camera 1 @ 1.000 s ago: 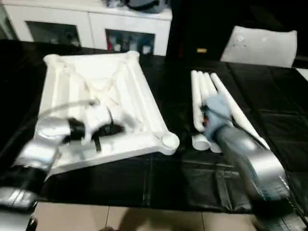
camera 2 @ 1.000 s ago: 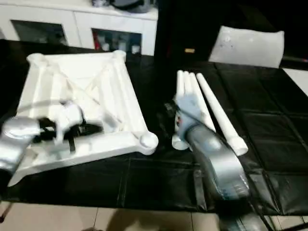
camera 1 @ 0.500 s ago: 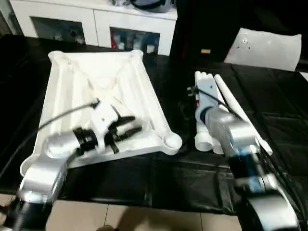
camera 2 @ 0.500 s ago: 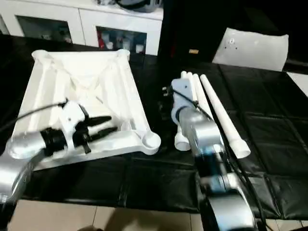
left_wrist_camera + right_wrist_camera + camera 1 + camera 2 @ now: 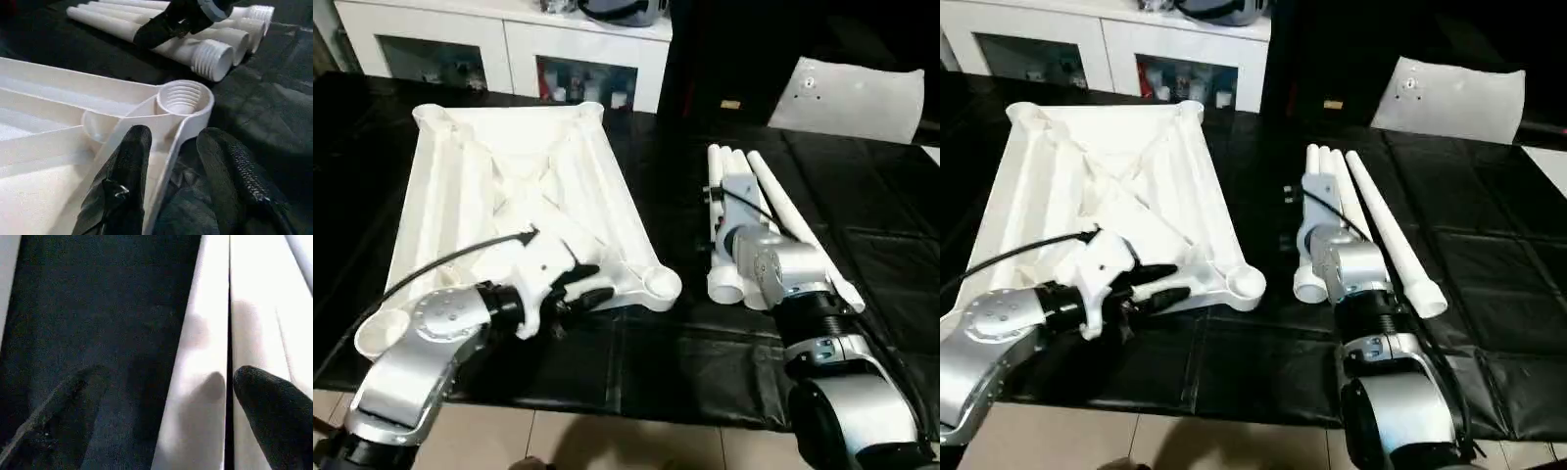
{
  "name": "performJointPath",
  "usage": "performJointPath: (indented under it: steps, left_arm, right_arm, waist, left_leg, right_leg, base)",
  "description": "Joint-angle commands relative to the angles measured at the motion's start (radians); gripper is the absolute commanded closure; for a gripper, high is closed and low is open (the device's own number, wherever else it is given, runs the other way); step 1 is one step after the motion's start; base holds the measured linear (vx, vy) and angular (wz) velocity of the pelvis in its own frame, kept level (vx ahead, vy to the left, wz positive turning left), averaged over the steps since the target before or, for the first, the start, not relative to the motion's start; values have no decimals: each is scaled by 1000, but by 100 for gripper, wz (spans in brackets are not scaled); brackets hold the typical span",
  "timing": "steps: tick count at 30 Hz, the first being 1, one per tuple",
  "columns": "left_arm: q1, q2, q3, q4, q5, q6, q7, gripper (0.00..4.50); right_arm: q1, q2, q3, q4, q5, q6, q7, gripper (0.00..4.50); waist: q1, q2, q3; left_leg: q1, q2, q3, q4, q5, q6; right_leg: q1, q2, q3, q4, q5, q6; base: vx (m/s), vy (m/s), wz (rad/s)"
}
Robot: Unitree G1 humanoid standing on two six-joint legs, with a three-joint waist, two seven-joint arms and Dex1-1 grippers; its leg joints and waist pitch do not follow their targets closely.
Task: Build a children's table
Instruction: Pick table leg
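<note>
**Visitor:** On the black-covered counter (image 5: 636, 372), what's laid out?

**Onlooker:** A white plastic rectangular table top (image 5: 509, 211) lies upside down at the left, its ribbed, cross-braced underside facing up. Four long tapered white legs (image 5: 759, 220) lie bundled at the right, well apart from it.

**Visitor:** What has just changed?

**Onlooker:** The left gripper (image 5: 578, 285) has drawn back from over the ribs to the near edge, beside the round threaded corner socket (image 5: 183, 98). Its black fingers (image 5: 122, 181) are partly apart, straddling the rim, clamping nothing. The right gripper (image 5: 161, 421) has come down over the legs, its fingers spread wide with one leg between them, not yet closed.

**Visitor:** Meaning what?

**Onlooker:** I'd judge the left is about to steady the top while the right takes the first leg. No leg is fitted so far.
</note>
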Motion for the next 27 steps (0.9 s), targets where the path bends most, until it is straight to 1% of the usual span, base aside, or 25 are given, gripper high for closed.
performJointPath:
  steps: [1,2,3,4,5,7,9,10,11,12,14,15,16,19,21,22,25,26,27]
  left_arm:
    - [-21,7,-18,-15,7,15,6,262]
    - [-23,10,-23,-18,6,22,3,262]
    - [-24,11,-25,-19,5,24,1,262]
    - [-24,13,-27,-20,6,26,0,262]
    - [-24,13,-27,-20,6,26,0,262]
    - [-24,16,-31,-26,0,40,-5,262]
    - [-24,19,-33,-28,0,44,-4,262]
    - [-24,20,-34,-29,0,45,-3,263]
    - [-23,23,-37,-32,0,47,-4,263]
    - [-23,25,-39,-33,-1,49,-4,263]
    - [-24,26,-42,-35,-4,54,-5,263]
    - [-24,26,-43,-37,-4,55,-5,263]
    - [-23,25,-43,-39,-6,57,-6,263]
    - [-23,28,-49,-43,-4,59,-10,263]
    - [-22,29,-51,-45,-6,62,-10,263]
    - [-22,29,-51,-46,-8,64,-10,263]
    - [-23,30,-52,-47,-11,65,-9,263]
    - [-23,31,-53,-47,-13,67,-8,263]
    - [-24,32,-54,-47,-15,69,-9,263]
  right_arm:
    - [-1,3,-38,32,29,18,2,0]
    - [0,6,-49,52,35,15,8,0]
    - [0,8,-53,57,37,13,10,0]
    - [-1,11,-62,62,47,19,14,0]
    - [-1,11,-62,62,47,19,14,0]
    - [-3,15,-80,79,58,24,14,0]
    - [-8,24,-112,94,84,38,10,0]
    - [-10,27,-125,101,94,42,8,17]
    - [-13,29,-142,111,105,46,7,34]
    - [-15,29,-148,117,109,46,7,34]
    - [-20,27,-156,131,114,42,10,37]
    - [-24,25,-161,138,119,41,12,48]
    - [-29,27,-178,147,136,44,14,65]
    - [-34,23,-182,151,137,57,15,82]
    - [-38,23,-190,156,141,69,15,109]
    - [-47,23,-208,167,152,85,8,118]
    - [-53,21,-216,177,152,90,4,125]
    - [-57,18,-219,185,153,91,1,133]
    - [-61,16,-223,193,156,94,-2,151]
  waist:
    - [0,19,-64]
    - [0,22,-65]
    - [0,21,-65]
    - [0,20,-66]
    - [0,20,-66]
    - [1,21,-67]
    - [0,21,-66]
    - [1,20,-67]
    - [0,16,-67]
    - [1,18,-67]
    - [1,18,-66]
    - [2,18,-66]
    - [1,18,-66]
    - [1,18,-66]
    - [1,18,-65]
    - [0,16,-66]
    - [0,17,-66]
    - [0,16,-66]
    - [0,16,-66]
  left_leg:
    - [23,38,0,-63,-99,-48]
    - [22,37,0,-62,-99,-49]
    - [23,38,0,-63,-106,-49]
    - [22,37,0,-62,-102,-47]
    - [22,37,0,-62,-102,-47]
    - [23,38,0,-62,-92,-46]
    - [22,38,0,-62,-89,-44]
    - [23,37,0,-62,-97,-43]
    - [22,37,0,-63,-97,-40]
    - [22,38,0,-63,-96,-40]
    - [21,38,0,-63,-98,-42]
    - [21,38,0,-63,-100,-44]
    - [23,38,1,-63,-112,-45]
    - [23,38,0,-64,-121,-51]
    - [23,38,0,-64,-121,-51]
    - [23,38,1,-63,-118,-50]
    - [22,38,0,-64,-127,-52]
    - [22,38,0,-64,-120,-51]
    - [22,38,1,-63,-117,-50]
  right_leg:
    - [36,-48,29,-64,63,-185]
    - [36,-48,29,-63,63,-187]
    - [35,-48,29,-64,59,-189]
    - [37,-48,29,-63,66,-191]
    - [37,-48,29,-63,66,-191]
    - [36,-48,28,-62,78,-192]
    - [36,-47,28,-62,83,-194]
    - [37,-48,28,-62,77,-195]
    - [37,-47,28,-63,74,-195]
    - [36,-48,28,-62,67,-197]
    - [35,-49,27,-63,61,-198]
    - [36,-49,27,-64,57,-197]
    - [34,-49,27,-65,40,-195]
    - [33,-49,27,-66,18,-193]
    - [32,-48,27,-66,17,-191]
    - [33,-48,27,-66,19,-191]
    - [32,-49,26,-67,7,-192]
    - [32,-49,26,-66,13,-190]
    - [31,-49,26,-66,17,-191]
  base:
    - [0,0,0]
    - [0,0,0]
    - [0,0,0]
    - [0,0,0]
    - [0,0,0]
    - [0,0,0]
    - [0,0,0]
    - [0,0,0]
    - [0,0,0]
    - [0,0,0]
    - [0,0,0]
    - [0,0,0]
    - [0,0,0]
    - [0,0,0]
    - [0,0,0]
    - [0,0,0]
    - [0,0,0]
    - [0,0,0]
    - [0,0,0]
